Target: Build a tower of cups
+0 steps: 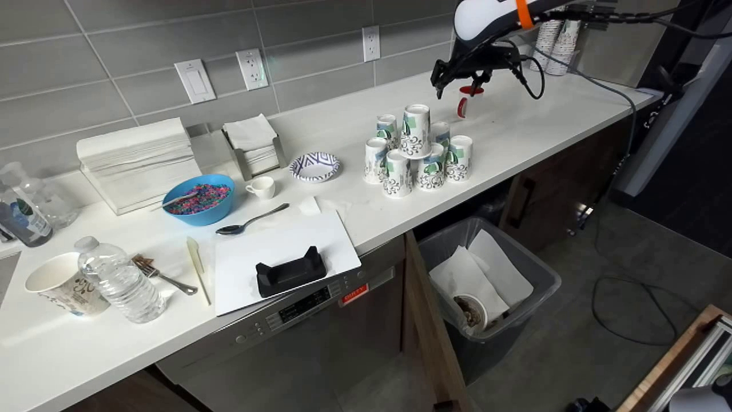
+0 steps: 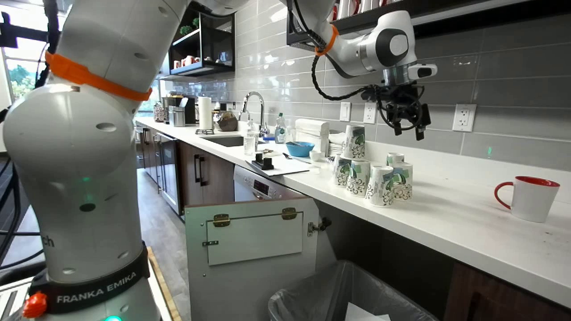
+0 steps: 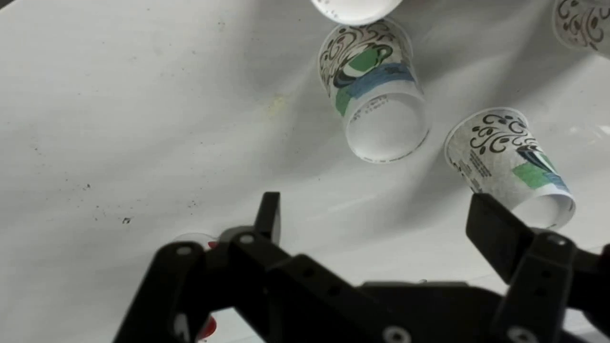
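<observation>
Below the parted fingers (image 3: pixel 498 233), to one side, stand upturned cups (image 3: pixel 374 90).

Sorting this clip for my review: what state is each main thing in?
Gripper: open, holding nothing
Lower cups: upside down, standing on the counter
Upper cup: upside down, stacked on those
Red-rimmed mug: upright
Blue bowl: holding colorful bits and a utensil
Patterned dish: face up
Small white cup: upright
Water bottle: upright
Cabinet door: open
Trash bin: holding paper
</observation>
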